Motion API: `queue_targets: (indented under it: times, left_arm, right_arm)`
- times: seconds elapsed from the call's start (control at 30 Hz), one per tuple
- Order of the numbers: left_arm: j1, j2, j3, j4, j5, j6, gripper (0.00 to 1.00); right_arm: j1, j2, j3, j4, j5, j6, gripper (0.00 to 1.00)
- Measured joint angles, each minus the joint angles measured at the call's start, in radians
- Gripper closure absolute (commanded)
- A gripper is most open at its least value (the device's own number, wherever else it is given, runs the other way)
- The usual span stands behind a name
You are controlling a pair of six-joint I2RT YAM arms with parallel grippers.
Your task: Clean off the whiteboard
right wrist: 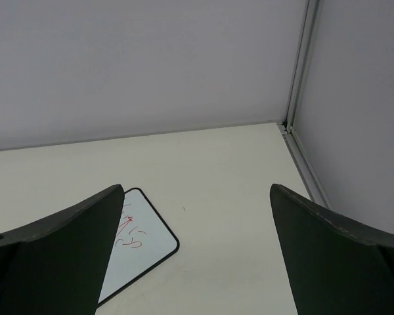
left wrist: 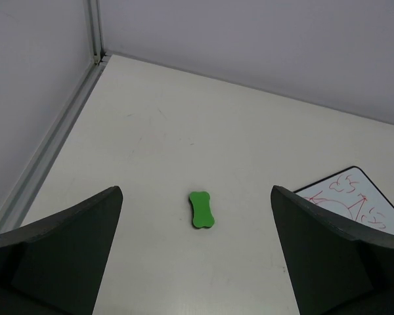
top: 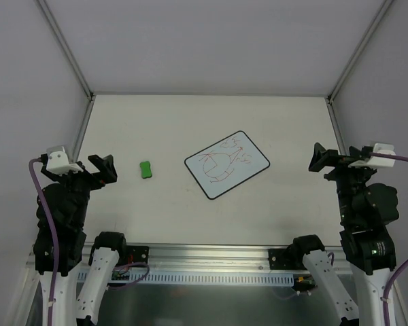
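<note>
One whiteboard (top: 227,164) lies flat near the middle of the counter (top: 163,122), slightly right of centre, turned so that its long axis runs from near-left to far-right. Red scribbles cover its face, so none of the erasing looks done. Just left of it, apart from its rim, sits a small green eraser (top: 145,168), its long axis running roughly near to far. That block lies between the board and the left tool (top: 107,170), which hovers a short way to its left with both fingers spread as wide as they go and nothing between them. In the left wrist view the eraser sits nearly centred in the gap ahead, so I judge this arm the better placed to pick it up and then sweep rightward onto the board. The right tool (top: 318,161) hangs off the board's right side, nearer to the board than the left one, equally wide open and empty. The eraser does not show in the right wrist view. Both wrist views catch only a corner of the board, the rest cut off by a finger or the frame edge. Which face of the eraser carries the wiping pad cannot be told.
</note>
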Motion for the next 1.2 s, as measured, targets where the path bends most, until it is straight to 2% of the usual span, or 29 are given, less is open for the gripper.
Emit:
queue_targets:
  times: [0.17, 0.33, 0.53, 0.63, 0.67, 0.83, 0.87, 1.0, 1.17, 1.2]
  left_arm:
    - [0.0, 0.029, -0.025, 0.0, 0.001, -0.009, 0.01]
    - [0.0, 0.188, -0.045, 0.0, 0.012, -0.053, 0.01]
    - [0.0, 0.41, -0.057, -0.003, 0.029, -0.109, 0.01]
    - [0.0, 0.46, -0.061, -0.002, 0.035, -0.118, 0.01]
    - [0.0, 0.471, -0.063, -0.002, 0.037, -0.122, 0.01]
    - [0.0, 0.476, -0.103, 0.008, 0.04, -0.151, 0.01]
    - [0.0, 0.476, -0.114, 0.008, 0.043, -0.157, 0.01]
    - [0.0, 0.477, -0.143, 0.008, 0.053, -0.165, 0.01]
    - [0.0, 0.482, -0.162, 0.022, 0.065, -0.172, 0.01]
    - [0.0, 0.487, -0.163, 0.025, 0.066, -0.175, 0.01]
  right_arm:
    - [0.0, -0.005, -0.023, 0.0, -0.047, 0.051, 0.01]
    - [0.0, 0.09, -0.048, -0.002, -0.211, 0.101, 0.01]
    - [0.0, 0.433, -0.08, 0.057, -0.302, 0.164, 0.01]
    - [-0.001, 0.692, -0.082, 0.115, -0.297, 0.197, 0.02]
    - [-0.003, 0.782, -0.08, 0.132, -0.293, 0.208, 0.08]
    - [-0.009, 1.143, 0.011, 0.164, -0.295, 0.237, 0.13]
    - [-0.01, 1.224, 0.058, 0.172, -0.299, 0.24, 0.18]
    - [-0.01, 1.377, 0.167, 0.199, -0.319, 0.248, 0.26]
    - [-0.01, 1.479, 0.246, 0.213, -0.355, 0.255, 0.27]
    - [-0.01, 1.493, 0.254, 0.213, -0.361, 0.255, 0.3]
